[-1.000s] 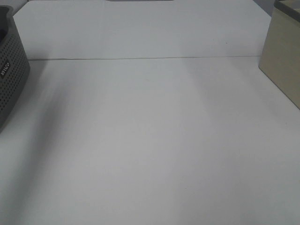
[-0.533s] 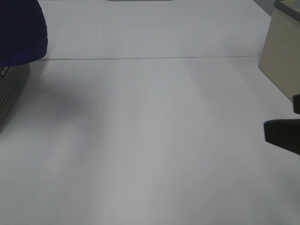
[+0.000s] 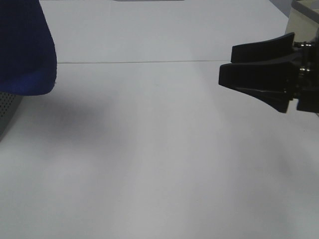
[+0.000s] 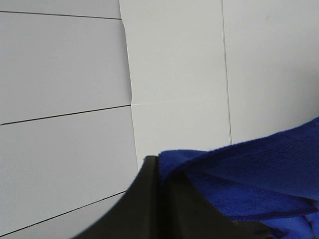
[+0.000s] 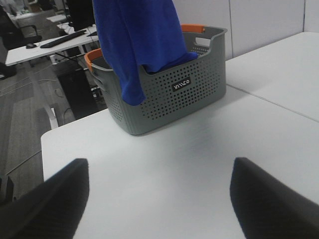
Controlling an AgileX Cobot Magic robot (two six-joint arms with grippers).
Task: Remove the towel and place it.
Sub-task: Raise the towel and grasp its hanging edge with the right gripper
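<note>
The deep blue towel [image 3: 25, 50] hangs at the far left of the exterior view, above the grey perforated basket [image 3: 6, 114]. In the right wrist view the towel [image 5: 139, 40] is lifted, with its lower end still draped into the basket [image 5: 169, 89]. My left gripper [image 4: 159, 172] is shut on a fold of the towel [image 4: 259, 174]; it is out of frame in the exterior view. My right gripper [image 3: 227, 63] is open and empty, held above the table at the right, apart from the towel. Its fingers [image 5: 55, 199] frame the right wrist view.
A beige box [image 3: 299, 30] stands at the back right, just behind my right gripper. The white table [image 3: 149, 149] has a seam running across its far part. The basket stands near the table's left edge, with office desks beyond it.
The towel has come into view at the top left and hangs lower and further right. My right gripper has entered from the right edge and risen up and leftward.
</note>
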